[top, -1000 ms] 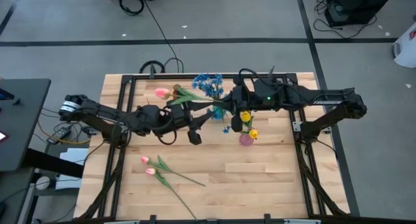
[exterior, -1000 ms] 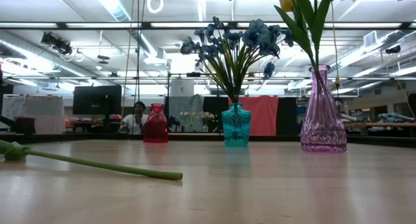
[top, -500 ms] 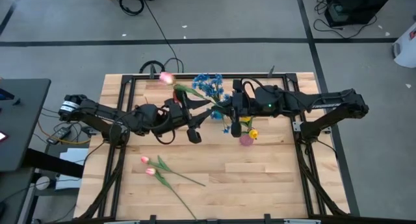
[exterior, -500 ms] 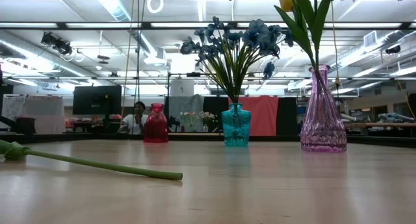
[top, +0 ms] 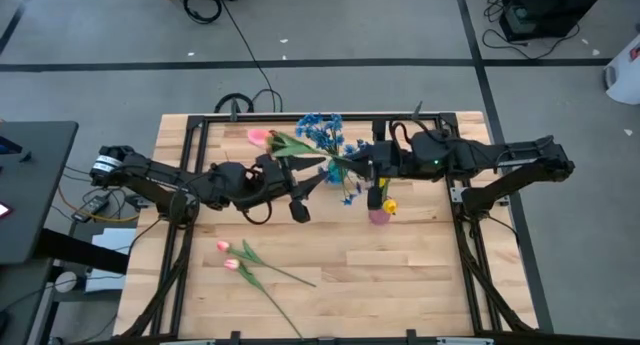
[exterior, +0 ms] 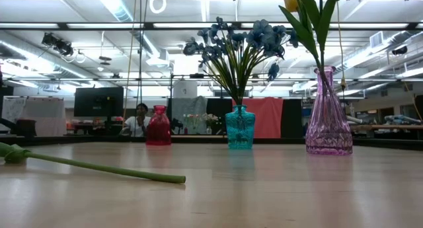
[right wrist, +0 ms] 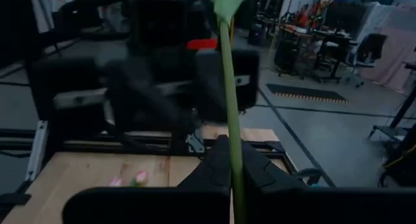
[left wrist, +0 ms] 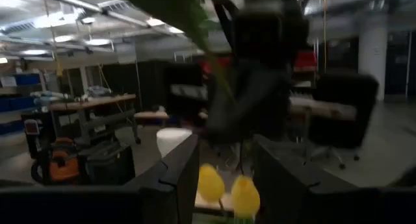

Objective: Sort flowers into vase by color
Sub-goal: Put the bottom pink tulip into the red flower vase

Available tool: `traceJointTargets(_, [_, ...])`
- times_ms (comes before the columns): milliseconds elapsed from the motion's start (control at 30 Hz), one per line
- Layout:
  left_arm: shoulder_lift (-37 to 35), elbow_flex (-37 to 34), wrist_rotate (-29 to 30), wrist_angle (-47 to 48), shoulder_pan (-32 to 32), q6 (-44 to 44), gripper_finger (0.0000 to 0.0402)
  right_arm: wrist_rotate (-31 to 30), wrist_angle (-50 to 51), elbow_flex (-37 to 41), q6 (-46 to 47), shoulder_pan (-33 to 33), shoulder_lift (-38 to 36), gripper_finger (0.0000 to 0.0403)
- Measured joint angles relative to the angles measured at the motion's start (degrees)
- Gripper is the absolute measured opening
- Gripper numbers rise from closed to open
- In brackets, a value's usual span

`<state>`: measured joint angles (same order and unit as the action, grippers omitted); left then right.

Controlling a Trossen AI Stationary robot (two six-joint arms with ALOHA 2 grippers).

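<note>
The pink tulip [top: 262, 137] still lies level above the bench [top: 400, 285], its stem now clamped in the right pincer [top: 352, 163] while the left pincer [top: 283, 168] stays half-open around it, so the handover looks nearly done.

counter [top: 400, 275]: pale wood planks, black frame round it | floor [top: 330, 35]: grey, dark tape lines, black cable [top: 245, 50] running to counter's far edge | room behind: person [exterior: 139, 119] seated far off beside dark monitor [exterior: 98, 101], ceiling strip lights [exterior: 115, 3]
</note>
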<state>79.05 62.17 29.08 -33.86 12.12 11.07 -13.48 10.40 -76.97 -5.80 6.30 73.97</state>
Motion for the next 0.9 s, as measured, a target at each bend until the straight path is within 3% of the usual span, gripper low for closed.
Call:
traceJointTargets(600, [0.0, 0.0, -1.49, -5.59, 0.04, 2.73, 0.0143, -1.21, 1.11, 0.23, -0.44, 1.84, 1.86, 0.0007])
traceJointTargets(767, [0.0, 0.0, -2.79, -5.86, 0.08, 2.74, 0.0122, -2.31, 0.95, 0.24, -0.85, 1.8, 1.86, 0.0007])
traceJointTargets(900, [0.0, 0.0, -2.8, -7.2, 0.11, 3.4, 0.0082, -1.97, 1.58, 0.24, -0.85, 1.8, 1.86, 0.0007])
